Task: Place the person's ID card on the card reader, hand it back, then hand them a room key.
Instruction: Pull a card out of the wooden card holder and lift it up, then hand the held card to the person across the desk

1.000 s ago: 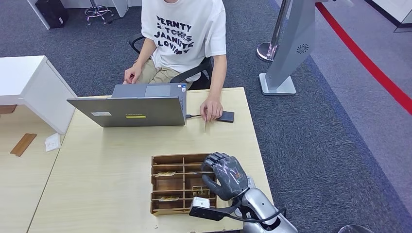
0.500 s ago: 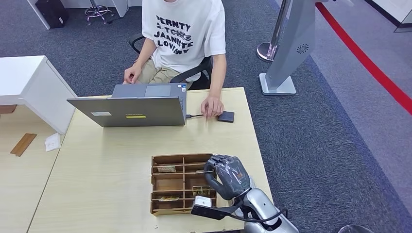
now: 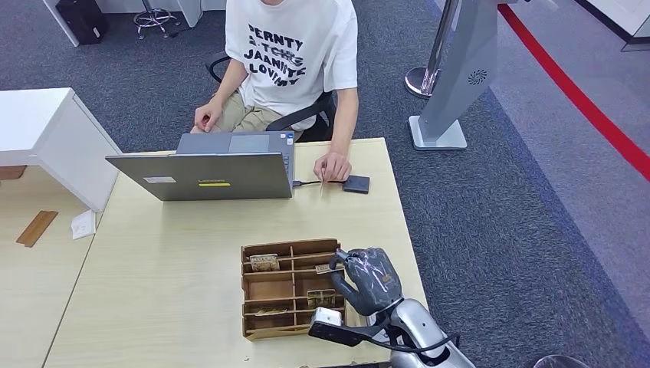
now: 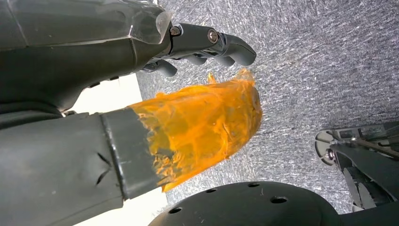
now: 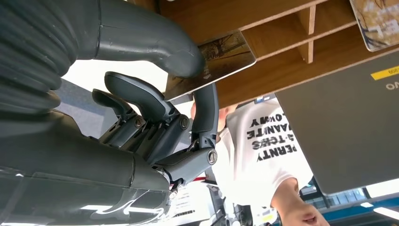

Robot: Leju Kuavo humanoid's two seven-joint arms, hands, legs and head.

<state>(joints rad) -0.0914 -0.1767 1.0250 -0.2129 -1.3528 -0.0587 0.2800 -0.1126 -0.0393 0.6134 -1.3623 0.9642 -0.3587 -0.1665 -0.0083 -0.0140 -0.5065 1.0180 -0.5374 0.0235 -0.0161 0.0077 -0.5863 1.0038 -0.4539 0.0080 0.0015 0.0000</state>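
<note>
The pale wooden bench [image 3: 176, 261] takes up most of the head view, and a person in a white printed T-shirt [image 3: 295, 54] sits at its far edge on a dark chair. In front of that person stands an open grey laptop [image 3: 203, 175] with its lid back toward the robot. One of the person's hands [image 3: 333, 165] lies on the bench, holding a thin card [image 3: 323, 184] on edge, just beside a small dark card reader [image 3: 356, 184] that is cabled to the laptop. Nearer the robot sits a brown wooden organizer tray [image 3: 287, 287] divided into compartments, several of them holding cards. The right hand [image 3: 369, 280] hovers over the tray's right side, and in the right wrist view its thumb and one finger pinch a room key card [image 5: 214, 61] with a picture printed on it, lifted just above the wooden dividers; the other fingers [image 5: 136, 101] are curled loosely behind. Another card [image 5: 376, 21] lies in a compartment farther along the tray. The left hand [image 4: 207, 44] hangs over grey carpet beside the bench edge, its thumb tip wrapped in orange material [image 4: 202, 129] and its dark fingers bent inward around nothing.
</note>
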